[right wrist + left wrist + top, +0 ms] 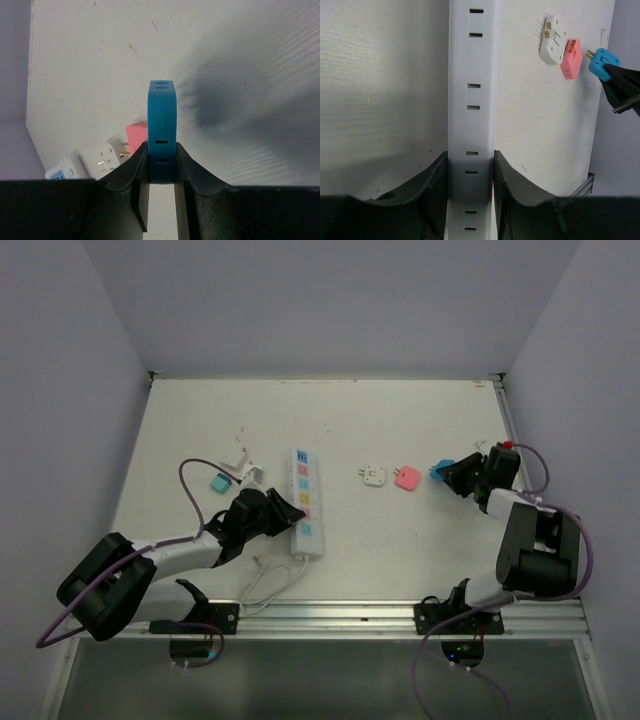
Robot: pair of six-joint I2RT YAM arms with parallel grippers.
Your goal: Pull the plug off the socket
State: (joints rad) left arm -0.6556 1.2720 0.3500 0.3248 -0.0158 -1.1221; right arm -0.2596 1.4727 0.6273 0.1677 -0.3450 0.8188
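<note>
While left end effector [470, 172] clamps socket [472, 75] | right end effector [161, 160] grasps blue plug [162, 115] | two loose: pink plug [406, 477], white plug [373, 475]

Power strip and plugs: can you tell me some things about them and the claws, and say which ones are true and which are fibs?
1. The left claw grips the power strip. True.
2. The right claw holds a pink plug. False: it holds a blue plug.
3. A pink plug lies on the table next to a white plug. True.
4. The blue plug sits in the power strip. False: it is in the right claw, well away from the strip.
</note>
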